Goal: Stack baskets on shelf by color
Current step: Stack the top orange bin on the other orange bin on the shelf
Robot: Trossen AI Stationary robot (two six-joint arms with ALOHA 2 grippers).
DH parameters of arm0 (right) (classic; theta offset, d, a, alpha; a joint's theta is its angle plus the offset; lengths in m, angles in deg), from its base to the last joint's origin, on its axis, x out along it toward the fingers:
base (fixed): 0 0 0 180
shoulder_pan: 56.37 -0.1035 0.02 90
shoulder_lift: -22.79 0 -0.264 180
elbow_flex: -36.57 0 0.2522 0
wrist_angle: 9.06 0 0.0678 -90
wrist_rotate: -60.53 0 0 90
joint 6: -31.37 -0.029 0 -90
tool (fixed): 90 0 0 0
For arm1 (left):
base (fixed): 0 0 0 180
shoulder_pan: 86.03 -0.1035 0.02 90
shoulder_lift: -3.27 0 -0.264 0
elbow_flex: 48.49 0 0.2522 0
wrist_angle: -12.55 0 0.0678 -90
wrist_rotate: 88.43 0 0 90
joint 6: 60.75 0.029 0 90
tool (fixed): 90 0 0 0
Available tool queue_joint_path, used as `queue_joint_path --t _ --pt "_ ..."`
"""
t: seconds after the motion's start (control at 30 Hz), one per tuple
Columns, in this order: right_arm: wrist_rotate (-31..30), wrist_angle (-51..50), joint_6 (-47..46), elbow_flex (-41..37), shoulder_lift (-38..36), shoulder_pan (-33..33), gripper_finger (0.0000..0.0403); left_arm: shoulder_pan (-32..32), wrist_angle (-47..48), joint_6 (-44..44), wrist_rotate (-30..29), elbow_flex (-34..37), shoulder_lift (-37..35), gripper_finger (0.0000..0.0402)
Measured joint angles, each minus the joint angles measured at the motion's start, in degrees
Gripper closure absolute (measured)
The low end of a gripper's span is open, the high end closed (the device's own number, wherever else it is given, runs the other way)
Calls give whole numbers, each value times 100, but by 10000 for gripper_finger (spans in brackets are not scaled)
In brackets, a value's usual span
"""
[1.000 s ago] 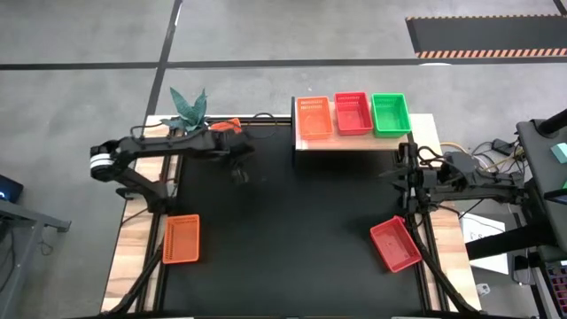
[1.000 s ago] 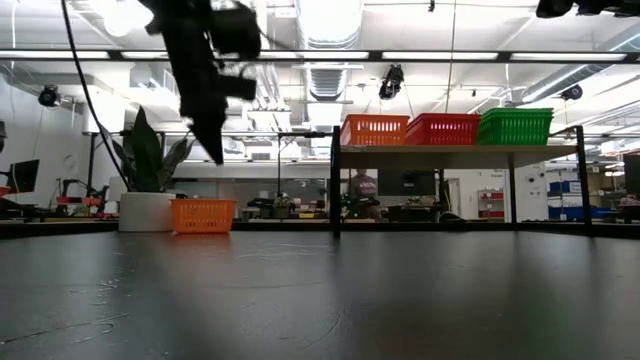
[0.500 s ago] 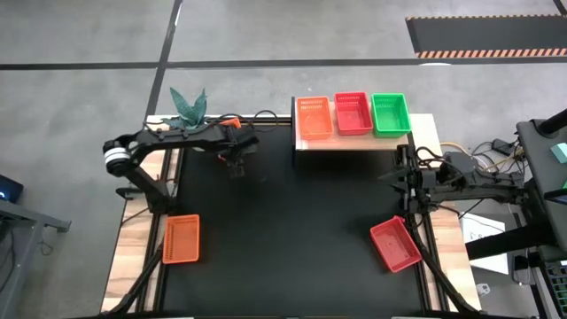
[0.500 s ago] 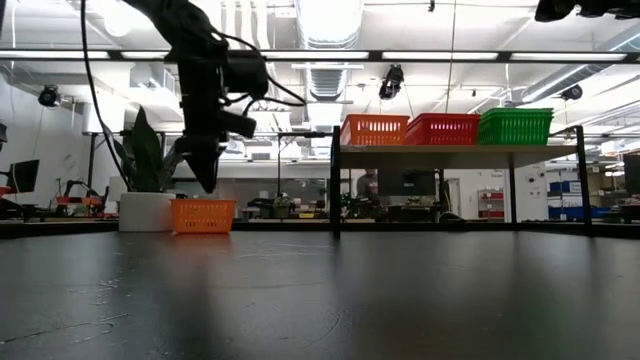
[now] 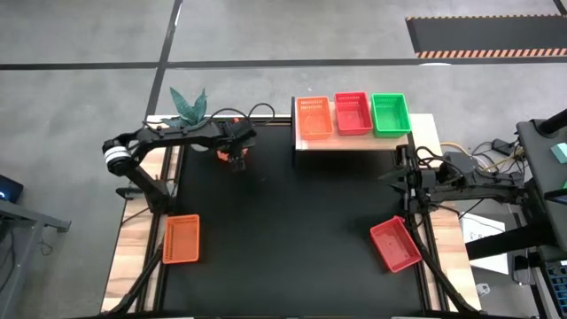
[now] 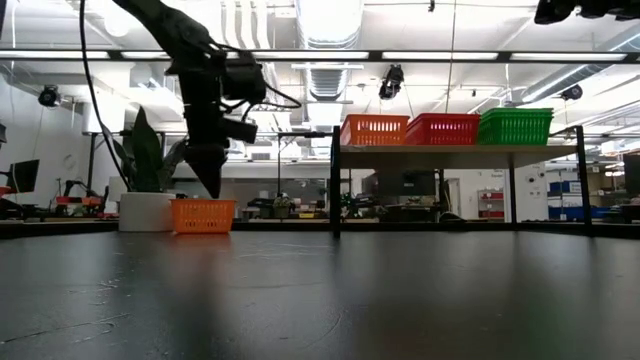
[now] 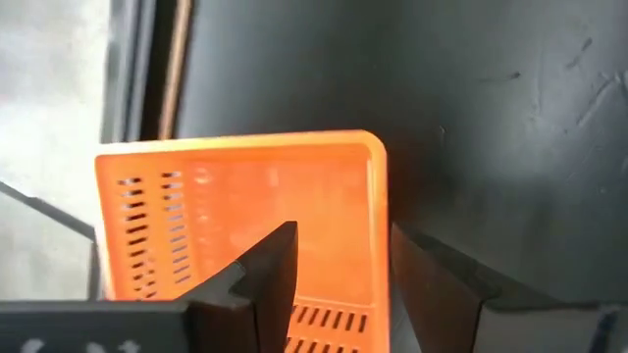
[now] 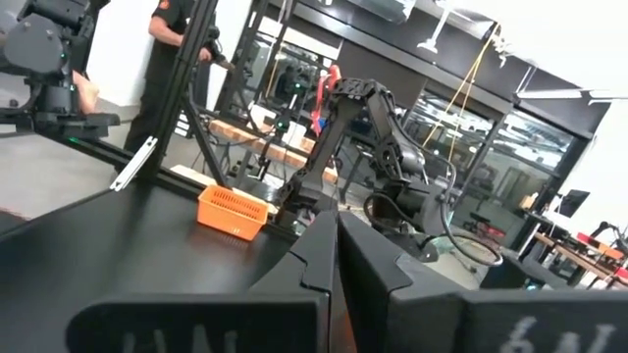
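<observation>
An orange basket (image 7: 235, 216) stands on the table at its far left, beside the plant, mostly covered by my left gripper (image 5: 235, 159) in the high view. My left gripper (image 7: 339, 240) is open and points steeply down just above that basket (image 6: 203, 215). One finger is over the basket's inside, the other is outside one short side wall (image 7: 378, 226); I see no touch. On the shelf (image 5: 345, 142) stand an orange (image 5: 313, 117), a red (image 5: 353, 112) and a green basket (image 5: 391, 113). My right gripper (image 8: 334, 245) waits shut at the table's right edge.
Another orange basket (image 5: 182, 237) lies at the near left and a red basket (image 5: 395, 244) at the near right. A plant in a white pot (image 6: 145, 212) stands just left of the orange basket under my left gripper. The wide black tabletop (image 5: 292, 230) lies between them.
My left gripper has swung toward the table's far left edge and gone down, from well above the table to just over the orange basket by the plant. The baskets have stayed where they were.
</observation>
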Motion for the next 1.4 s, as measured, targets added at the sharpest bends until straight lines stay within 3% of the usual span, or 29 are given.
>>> queue_joint_path --t 0.2,0.47,0.67,0.87,1.0,1.2,1.4 --pt "1 -129 -129 0 0 0 394 -20 0 -1 376 172 0 251" --pt "-1 -121 -151 0 0 0 394 -26 -213 -1 374 414 -2 259" --pt "-1 -120 -197 0 0 0 394 -35 -597 -75 372 781 -2 304" --pt "0 -120 -209 0 0 0 394 -15 -679 -172 348 858 -2 385" --pt "1 -122 -257 0 0 0 394 30 -639 -416 328 874 -2 398" --pt "-1 -126 -256 0 0 0 394 529 -446 -585 97 754 -61 401" --pt "-3 -129 -192 1 0 0 394 1372 708 -1231 -218 86 -94 401"
